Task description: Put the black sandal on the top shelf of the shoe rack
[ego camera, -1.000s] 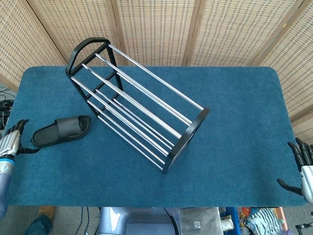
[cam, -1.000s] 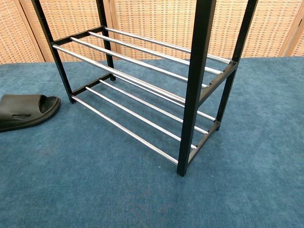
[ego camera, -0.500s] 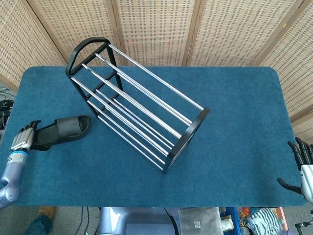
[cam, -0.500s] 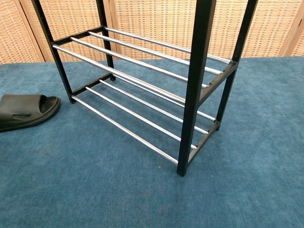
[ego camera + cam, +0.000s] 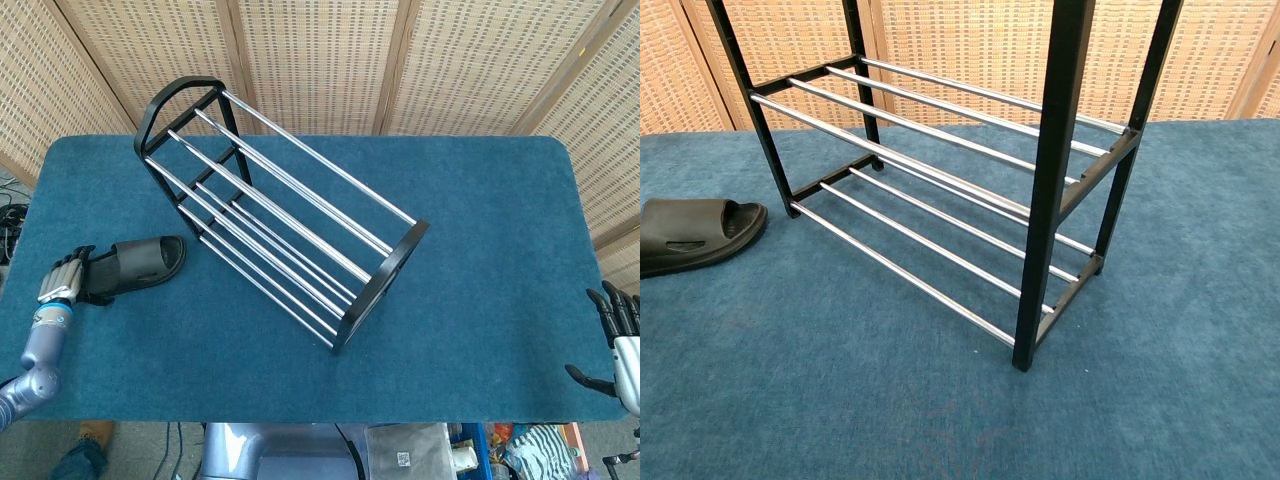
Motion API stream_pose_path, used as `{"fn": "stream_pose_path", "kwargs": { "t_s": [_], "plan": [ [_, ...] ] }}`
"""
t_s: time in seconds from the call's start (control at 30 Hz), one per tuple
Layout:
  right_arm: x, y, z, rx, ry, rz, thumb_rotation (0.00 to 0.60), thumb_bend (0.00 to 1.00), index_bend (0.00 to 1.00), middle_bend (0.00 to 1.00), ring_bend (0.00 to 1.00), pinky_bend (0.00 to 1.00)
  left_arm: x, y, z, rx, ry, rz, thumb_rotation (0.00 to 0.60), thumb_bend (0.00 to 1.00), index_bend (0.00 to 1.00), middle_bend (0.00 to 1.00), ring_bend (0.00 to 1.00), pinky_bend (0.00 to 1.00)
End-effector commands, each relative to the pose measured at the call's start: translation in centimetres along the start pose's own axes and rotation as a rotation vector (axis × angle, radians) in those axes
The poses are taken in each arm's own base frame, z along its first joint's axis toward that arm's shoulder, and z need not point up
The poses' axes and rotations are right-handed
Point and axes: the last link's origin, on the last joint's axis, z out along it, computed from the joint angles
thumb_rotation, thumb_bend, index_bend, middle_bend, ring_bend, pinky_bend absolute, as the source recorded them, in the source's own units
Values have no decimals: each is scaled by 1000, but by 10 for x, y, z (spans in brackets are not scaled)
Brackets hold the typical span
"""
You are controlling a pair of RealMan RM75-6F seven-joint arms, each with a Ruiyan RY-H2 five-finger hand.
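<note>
Left hand (image 5: 65, 282) seemingly touches black sandal (image 5: 138, 264) beside shoe rack (image 5: 280, 215).

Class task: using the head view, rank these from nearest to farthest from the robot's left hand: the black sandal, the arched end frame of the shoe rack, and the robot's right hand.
From the left hand:
1. Black sandal, right beside the hand at the table's left edge.
2. Arched end frame of the shoe rack, toward the back left.
3. Right hand, off the table's far right edge.

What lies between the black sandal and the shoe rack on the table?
Only bare blue cloth. In the chest view a clear strip separates the black sandal from the shoe rack; the head view shows the same narrow gap.
</note>
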Motion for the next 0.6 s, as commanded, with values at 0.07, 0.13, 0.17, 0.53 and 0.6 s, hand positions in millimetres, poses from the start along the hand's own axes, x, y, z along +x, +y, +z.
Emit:
{"fn": "stream_pose_path", "kwargs": {
  "t_s": [0.07,0.13,0.17,0.53,0.6],
  "plan": [
    [0,0,1,-1,-2,1,600,0,0,0,0,0,-1,3,3,4,2,-6,600,184,0,0,0,78],
    [-1,0,1,-2,-3,1,600,0,0,0,0,0,-3,4,4,3,-11,-3,600,184,0,15,18,141],
    [-1,0,1,-2,-4,1,600,0,0,0,0,0,-4,5,4,1,-19,-8,600,184,7,30,35,165],
    [-1,0,1,-2,-10,4,600,0,0,0,0,0,0,6,6,-9,-10,-40,600,270,354,383,342,426],
    [-1,0,1,-2,-9,5,600,0,0,0,0,0,2,5,5,-11,14,-59,600,307,383,404,356,434]
  ]
}}
